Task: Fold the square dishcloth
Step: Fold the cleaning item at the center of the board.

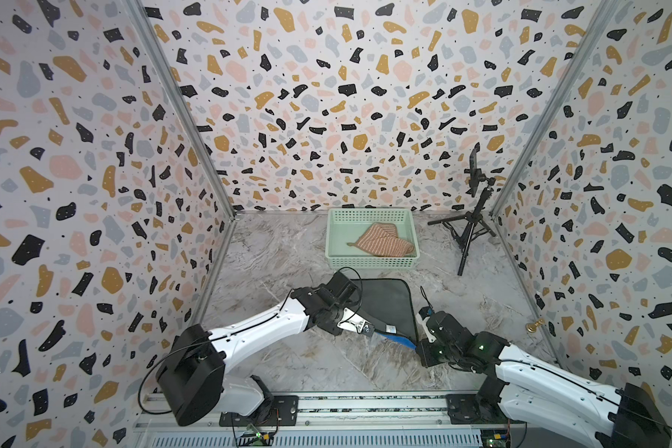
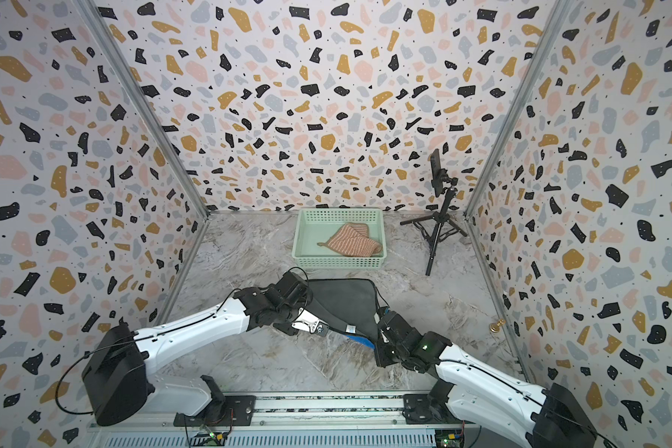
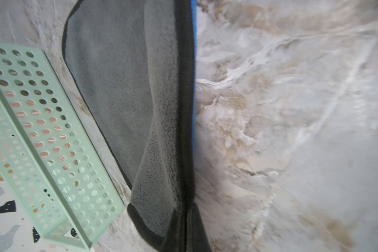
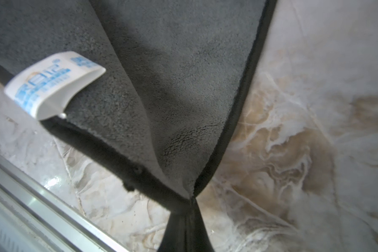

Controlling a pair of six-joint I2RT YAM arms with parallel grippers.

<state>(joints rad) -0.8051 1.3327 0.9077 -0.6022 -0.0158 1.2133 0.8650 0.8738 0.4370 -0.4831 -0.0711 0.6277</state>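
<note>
**Left claw** (image 1: 372, 330): closed on the near left corner of the dishcloth (image 1: 388, 300).

**Right claw** (image 1: 420, 343): closed on the near right corner of the same cloth.

**Edges:**
- The near hem, bound in black, is raised off the surface (image 1: 295, 357) and stretched between the two claws. A blue underside shows beneath it.
- A white label (image 4: 52, 85) sits at this hem, nearer the right claw.
- The far hem lies flat beyond both claws, just short of the basket (image 1: 372, 263) and not touching it.

**Open room:**
- Bare surface lies on the near side of both claws up to the rail (image 1: 365, 407), and outward of the left claw.
- A tripod (image 1: 469, 232) stands outward of the right claw and farther back, well apart.

**Count:** two claws, one dishcloth, one label, one basket holding one striped cloth (image 1: 385, 243), one tripod.
</note>
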